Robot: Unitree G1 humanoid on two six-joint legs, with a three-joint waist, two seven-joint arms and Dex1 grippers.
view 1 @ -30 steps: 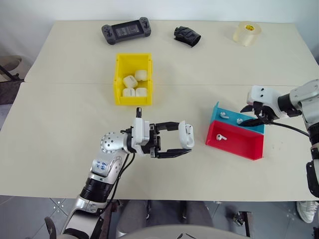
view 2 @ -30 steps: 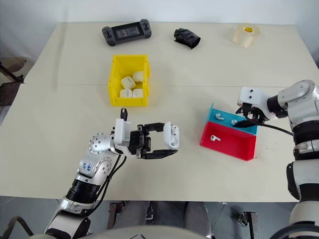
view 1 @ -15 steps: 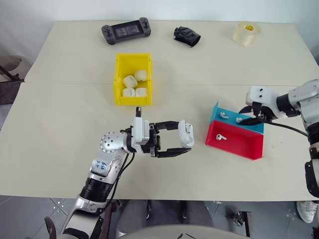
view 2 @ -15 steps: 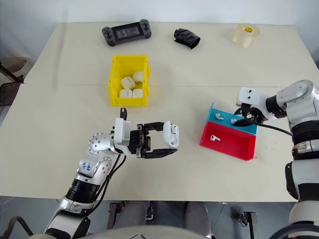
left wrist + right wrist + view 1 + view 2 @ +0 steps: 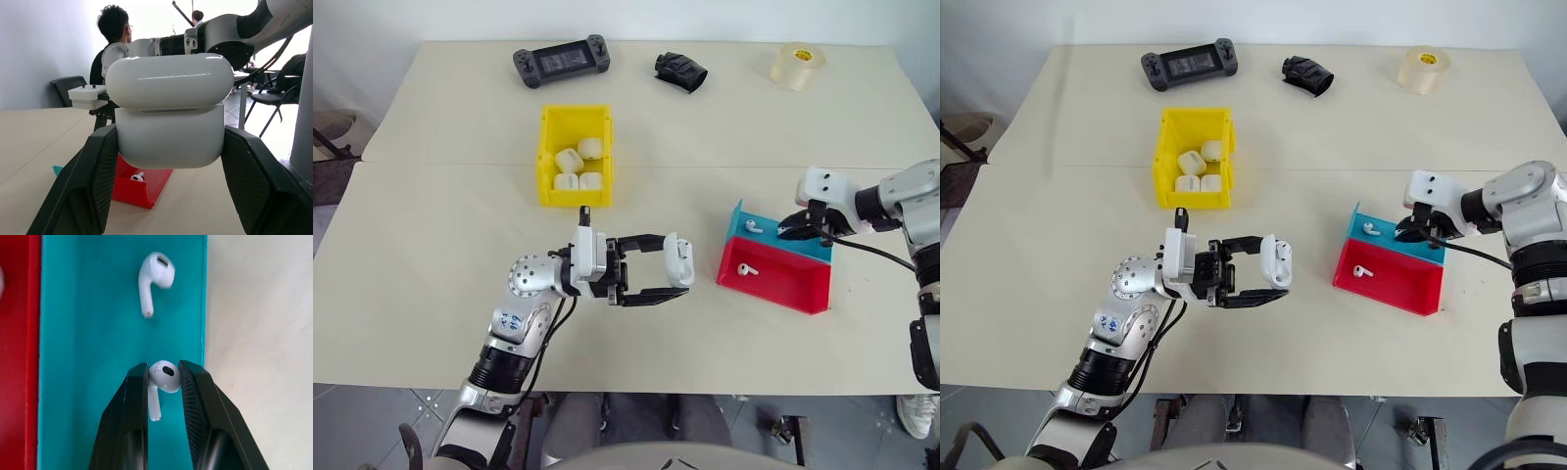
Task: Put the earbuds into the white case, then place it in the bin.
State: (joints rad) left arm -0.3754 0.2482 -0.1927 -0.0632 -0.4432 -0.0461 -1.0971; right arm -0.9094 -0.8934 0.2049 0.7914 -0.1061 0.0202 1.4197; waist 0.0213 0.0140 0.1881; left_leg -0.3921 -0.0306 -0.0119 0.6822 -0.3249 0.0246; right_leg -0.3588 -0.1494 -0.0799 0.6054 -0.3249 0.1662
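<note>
My left gripper is shut on the white case, holding it above the table's middle; its fingers press the case from both sides. At the teal tray, my right gripper is shut on one of the earbuds, stem hanging between the fingers. A second earbud lies loose in the same tray. Another earbud lies in the red tray. The yellow bin stands further back on the left and holds several white cases.
Along the table's far edge lie a black game controller, a crumpled black object and a roll of clear tape. The red and teal trays sit joined together on the right. A person sits in the background of the left wrist view.
My right gripper's fingers have closed onto the earbud in the teal tray. The left gripper and the case have stayed put.
</note>
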